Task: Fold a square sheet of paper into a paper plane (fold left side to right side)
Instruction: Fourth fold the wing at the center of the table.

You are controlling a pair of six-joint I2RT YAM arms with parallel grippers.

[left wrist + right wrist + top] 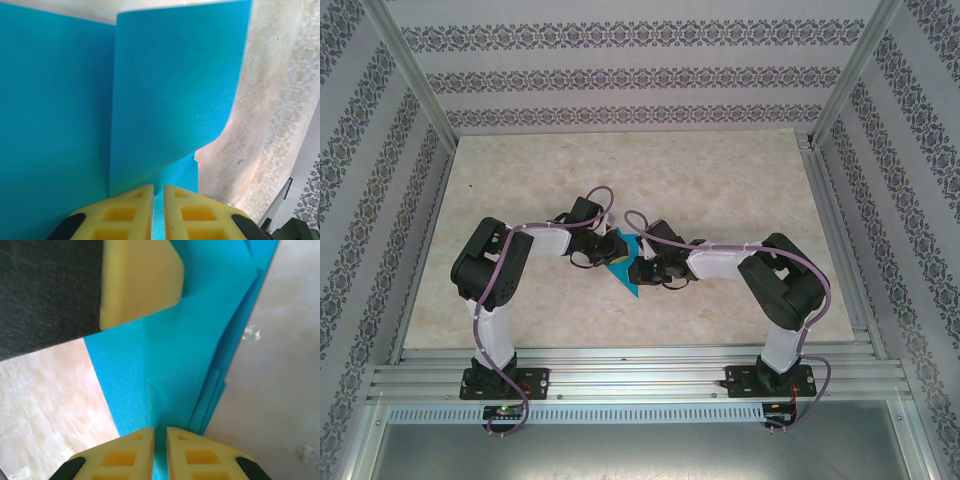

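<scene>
While both arms are bending inward over the middle of the pale, marble-patterned desk [720, 180], the sheet of paper [632, 268] is lying between them, partly folded, its sharp corner pointing toward 6 o'clock in the overhead view. The left gripper [158, 192] is sitting at its 10 o'clock and the right gripper [160, 434] at its 3 o'clock. Each pair of yellow jaws is standing almost together, apparently pinching a thin edge of the sheet. Seen from the left wrist, one flap is curling upward in a soft bow rather than lying flat, and that is where trouble is likely waiting. If either grip is slipping, or the two are pulling against each other, the thin sheet could tear, or the flap could spring back and set a crooked crease. Bright cyan, matte and faintly grainy, the paper is showing stacked, layered edges toward 4 o'clock in the right wrist view, against the blocky, hollow-celled yellow of the jaws.
</scene>
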